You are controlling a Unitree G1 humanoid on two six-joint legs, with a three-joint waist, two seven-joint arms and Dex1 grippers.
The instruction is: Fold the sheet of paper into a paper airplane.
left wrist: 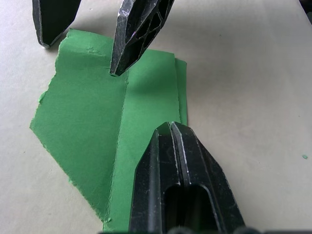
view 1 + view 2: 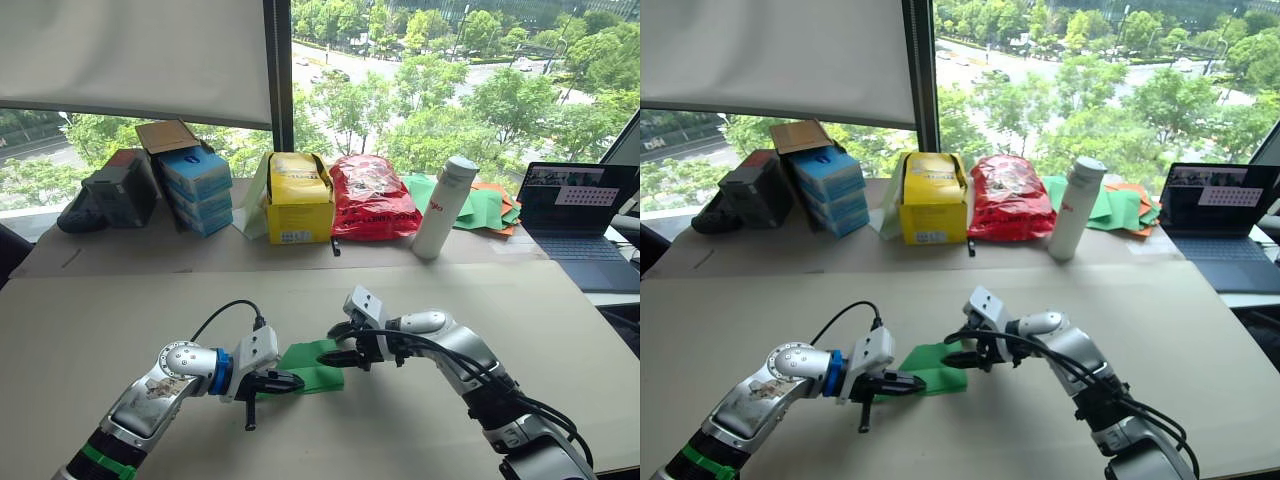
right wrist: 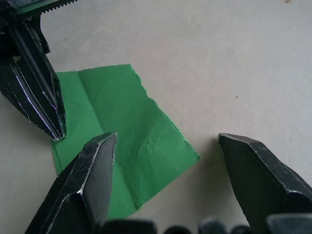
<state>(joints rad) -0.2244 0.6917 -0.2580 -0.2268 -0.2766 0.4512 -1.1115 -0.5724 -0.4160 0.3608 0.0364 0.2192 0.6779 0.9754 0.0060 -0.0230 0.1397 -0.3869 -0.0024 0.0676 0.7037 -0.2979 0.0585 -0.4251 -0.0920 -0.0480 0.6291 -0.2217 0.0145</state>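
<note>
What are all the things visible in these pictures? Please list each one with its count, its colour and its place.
sheet of paper: one, bright green, folded, flat on the near table between the two pincers
table: one, beige, near, bearing the paper
pile of sheets: one, green and orange, far surface, right
bottle: one, white, upright before that pile
laptop: one, dark, open, far right
red bag: one, far centre
yellow box: one, left of the red bag
blue boxes: a stack, far left
dark box: one, black, far left
left pincer: shut, tip on the paper
right pincer: open, one finger on the paper
</note>
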